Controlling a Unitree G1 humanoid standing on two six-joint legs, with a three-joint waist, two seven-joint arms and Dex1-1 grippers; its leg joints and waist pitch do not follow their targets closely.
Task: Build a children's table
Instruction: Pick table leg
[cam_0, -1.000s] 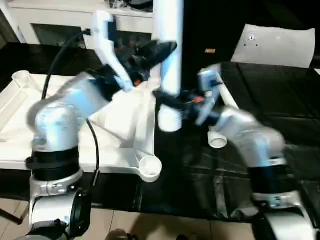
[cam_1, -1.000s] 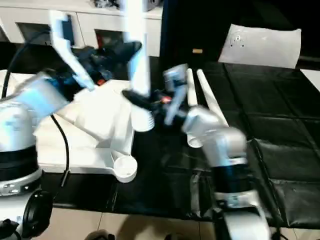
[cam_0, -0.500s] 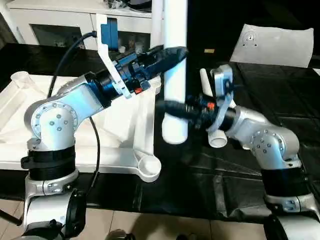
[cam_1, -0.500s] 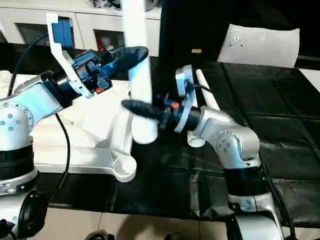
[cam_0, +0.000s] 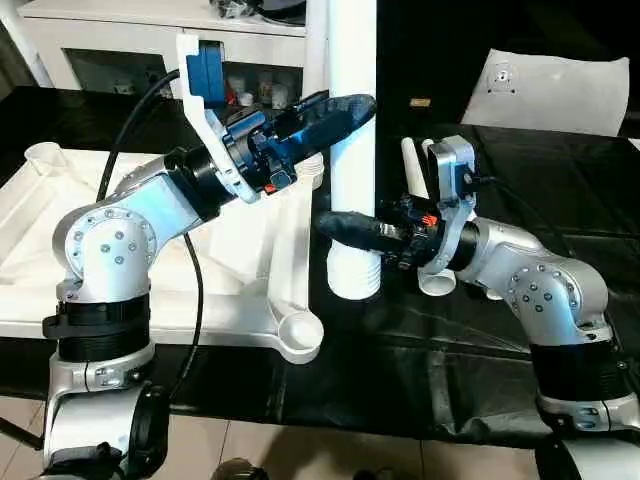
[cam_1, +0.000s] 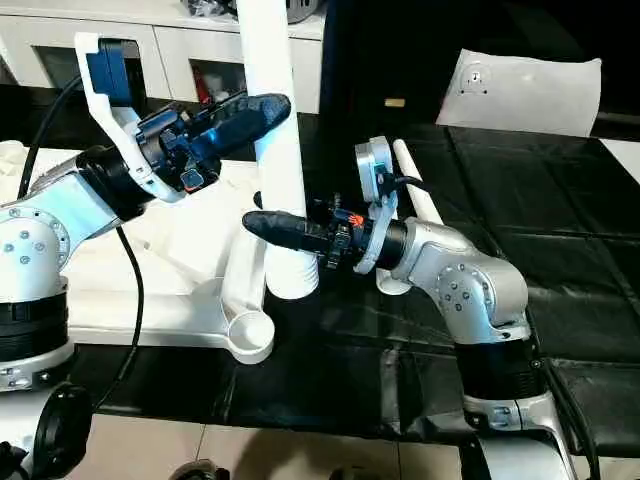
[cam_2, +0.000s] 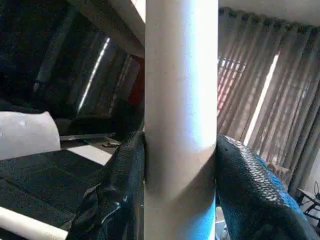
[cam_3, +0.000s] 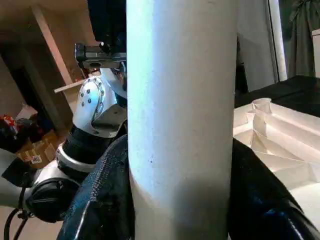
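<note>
A white table leg (cam_0: 352, 150) stands upright between the two arms, its ribbed lower end (cam_0: 354, 278) just beside the edge of the upturned table top (cam_0: 250, 250) and above the black worktop (cam_0: 480, 350). The left end effector (cam_0: 335, 108) clamps the leg high up, one black finger (cam_2: 117, 200) pressed on each side of the shaft. The right end effector (cam_0: 345, 226) pinches the same leg lower down, near the ribbed end, its fingers (cam_3: 105, 200) tight against the white tube. The table top lies ribs up on the worktop, with a round corner socket (cam_0: 300, 333) at its near corner. Two more legs (cam_1: 415, 205) lie on the worktop behind the right arm. Farther back sit a white stiff panel (cam_0: 555, 90) and a white cabinet (cam_0: 110, 50).
</note>
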